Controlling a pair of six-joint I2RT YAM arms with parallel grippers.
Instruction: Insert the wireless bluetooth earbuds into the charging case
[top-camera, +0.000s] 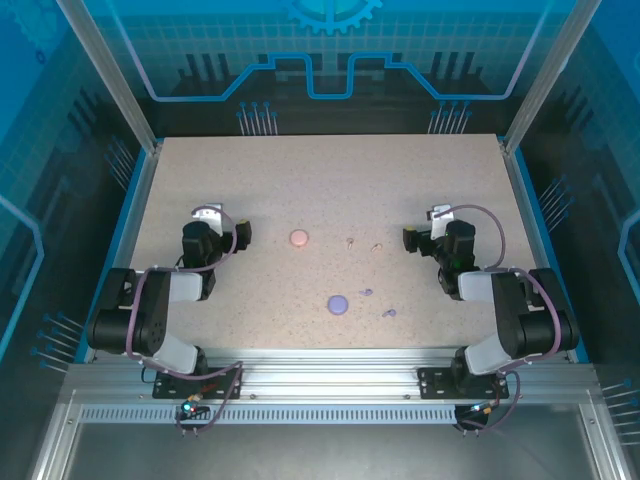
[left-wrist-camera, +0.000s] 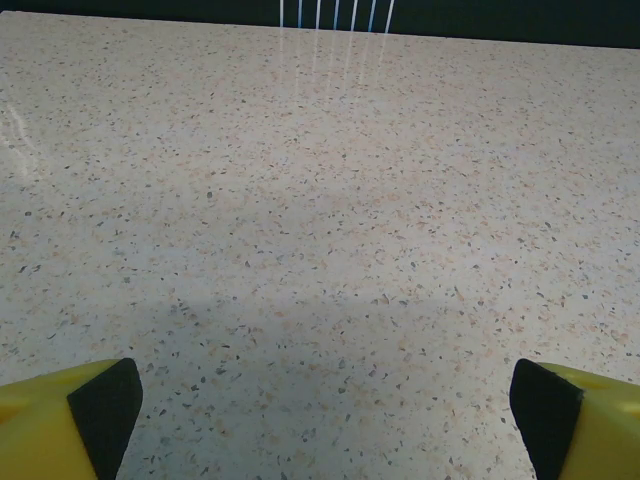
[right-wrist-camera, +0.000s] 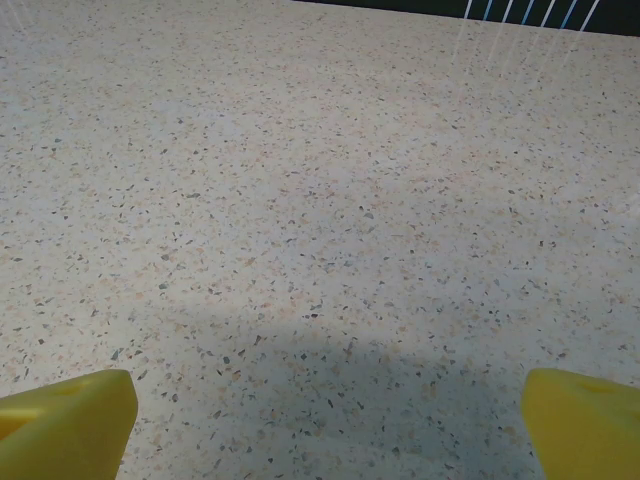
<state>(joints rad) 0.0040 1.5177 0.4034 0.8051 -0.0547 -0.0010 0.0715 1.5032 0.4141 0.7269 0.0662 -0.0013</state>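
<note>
Two round charging cases lie mid-table: a pink case (top-camera: 299, 238) and a purple case (top-camera: 337, 304). Two pale beige earbuds (top-camera: 350, 241) (top-camera: 376, 247) rest just right of the pink case. Two lilac earbuds (top-camera: 366, 292) (top-camera: 389, 313) lie right of the purple case. My left gripper (top-camera: 225, 222) sits left of the pink case, open and empty. My right gripper (top-camera: 425, 226) sits right of the beige buds, also open and empty. In the left wrist view the left gripper (left-wrist-camera: 325, 405) spans bare tabletop, its yellow fingers (left-wrist-camera: 70, 420) wide apart. The right gripper (right-wrist-camera: 325, 415) does the same.
The speckled table (top-camera: 330, 170) runs back to a blue-lit wall, with aluminium posts (top-camera: 108, 70) at its far corners. Both arm bases stand on the rail (top-camera: 320, 385) at the near edge. Cables loop off both wrists.
</note>
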